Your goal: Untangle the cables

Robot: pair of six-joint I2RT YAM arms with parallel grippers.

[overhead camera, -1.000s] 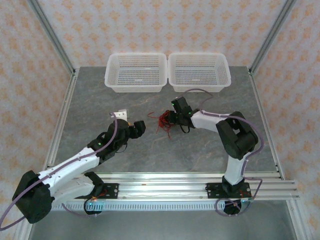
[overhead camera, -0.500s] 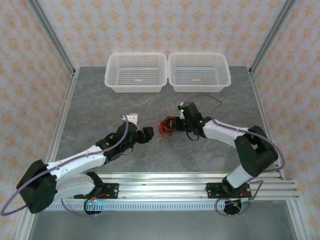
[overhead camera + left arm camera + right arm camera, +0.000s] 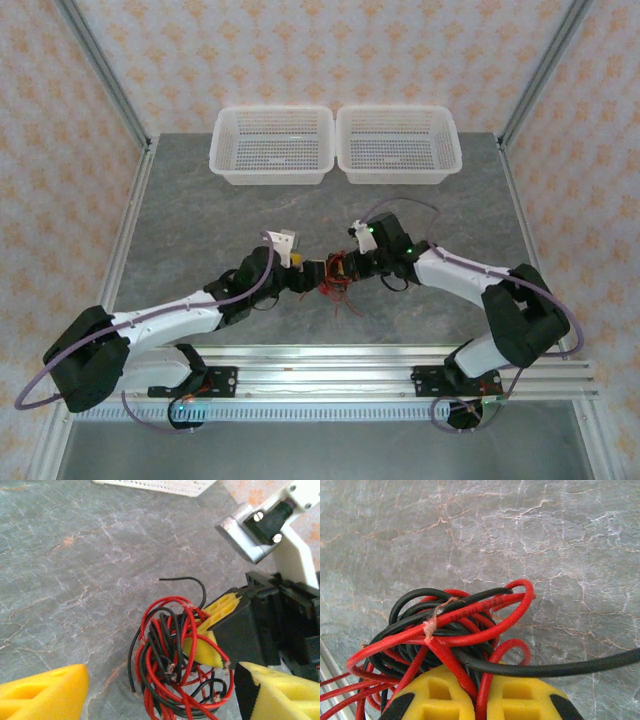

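The tangle of red and black wires (image 3: 338, 280) sits a little toward 6 o'clock from the middle of the desk (image 3: 200, 210), between the two arms. The right gripper (image 3: 354, 268) meets it from the 3 o'clock side, pressed together on a few strands. Its wrist view shows red loops running into the seam between the yellow pads (image 3: 440, 700) and one black wire passing above them, with the rest of the knot bunched just beyond them. That pinch reads as an anchor: one side of the knot is fixed so the other arm has something to pull against.

The left gripper (image 3: 308, 277) comes in from the 9 o'clock side, spread wide. In its wrist view one yellow pad lies at 7 o'clock and the other at 5 o'clock, with the wires between them, and neither seems to touch a strand. Held like this, it looks ready to close on the free side of the knot, opposite the pinch.

A loose black end (image 3: 185, 578) curls out at the knot's 12 o'clock and would be a sensible strand to draw out first. Whether the knot rests on the desk or hangs just above it, I cannot tell. Two white mesh baskets (image 3: 271, 172) stand at the desk's 12 o'clock edge, well apart from the wires, probably to receive the separated ones.
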